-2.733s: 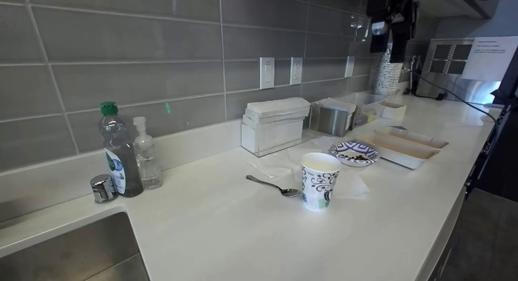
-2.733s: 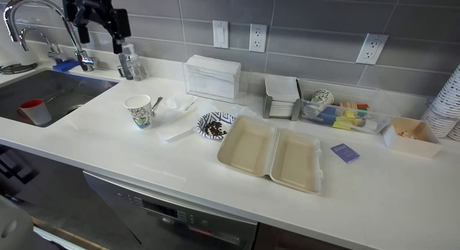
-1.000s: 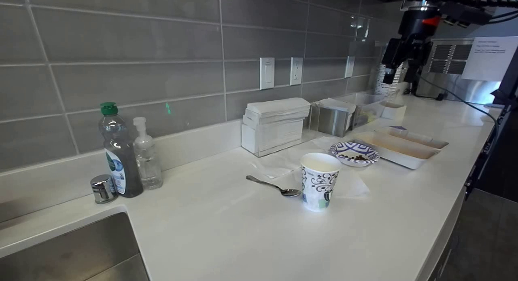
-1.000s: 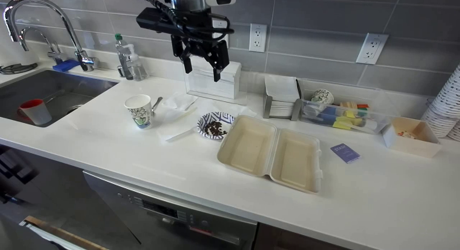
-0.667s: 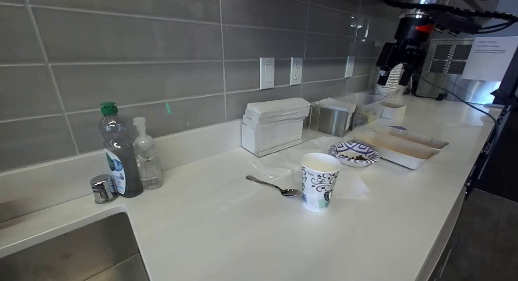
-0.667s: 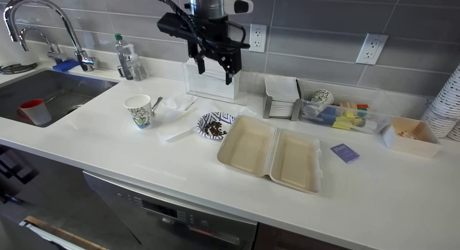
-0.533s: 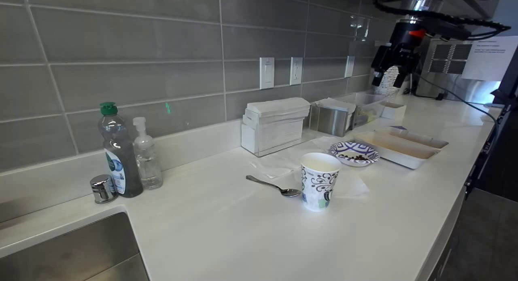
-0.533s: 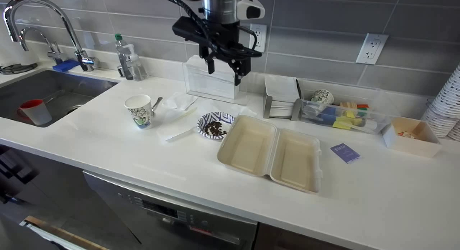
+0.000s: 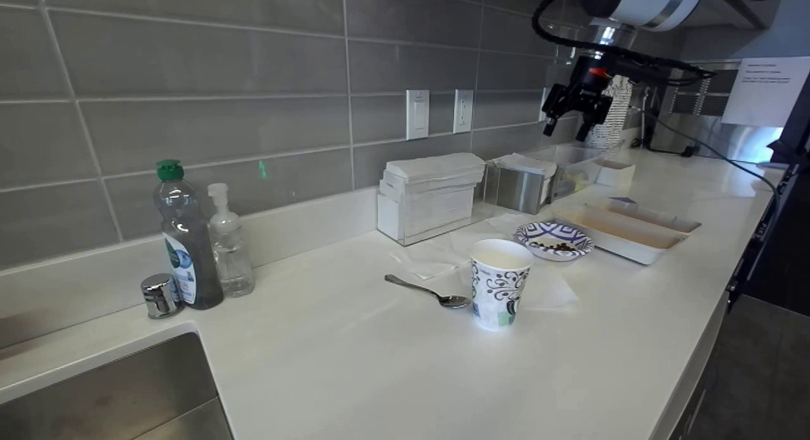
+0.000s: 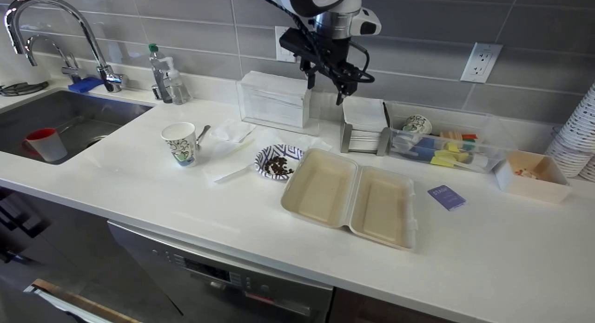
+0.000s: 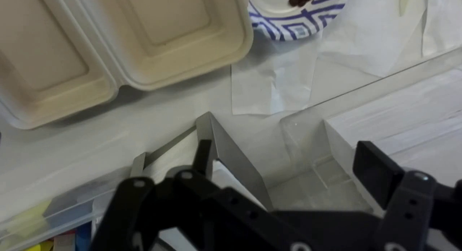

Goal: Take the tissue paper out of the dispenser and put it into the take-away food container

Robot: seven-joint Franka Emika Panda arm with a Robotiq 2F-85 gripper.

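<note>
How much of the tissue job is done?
Done: the take-away food container lies open, ready. In hand: nothing; the open gripper hangs near the dispenser, where tissue paper sits stacked. Left: pulling some out and putting it in the container, which holds none yet.

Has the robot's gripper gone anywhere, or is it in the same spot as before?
Yes. In an exterior view, the gripper has moved rightward across the picture, away from the sink and toward the small grey dispenser.
</note>
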